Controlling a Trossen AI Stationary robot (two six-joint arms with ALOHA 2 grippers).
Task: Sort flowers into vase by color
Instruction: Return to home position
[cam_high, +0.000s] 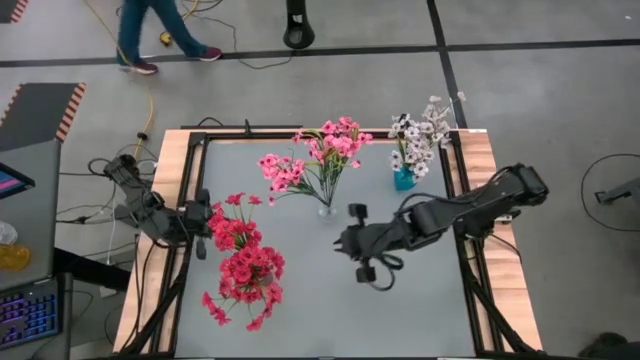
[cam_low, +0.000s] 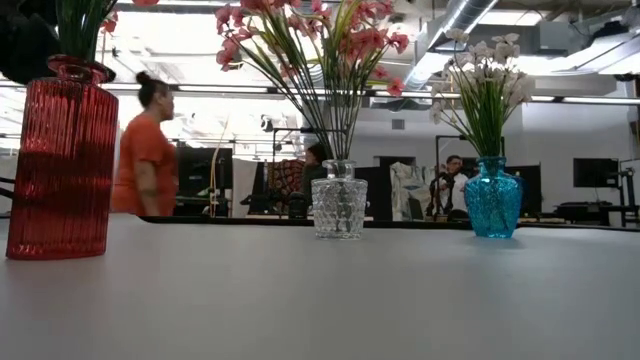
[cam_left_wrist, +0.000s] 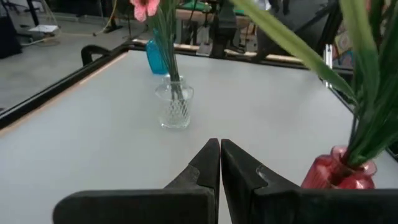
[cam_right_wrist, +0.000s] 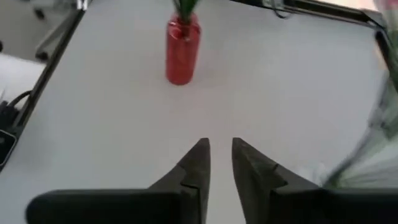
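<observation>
Both empty: right hand (cam_right_wrist: 219, 148) parted beside clear vase (cam_high: 327, 208), left hand (cam_left_wrist: 220, 144) pinched together farther off. Risks snagging pink flowers (cam_high: 335, 142), tipping vase.

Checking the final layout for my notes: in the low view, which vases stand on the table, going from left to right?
red vase → clear glass vase holding pink flowers → blue vase holding white flowers

- No writing, label, brand, number or sign can be read on the red vase (cam_low: 62, 165), the clear vase (cam_low: 339, 205), the blue vase (cam_low: 493, 200) or the table (cam_low: 320, 300).
</observation>
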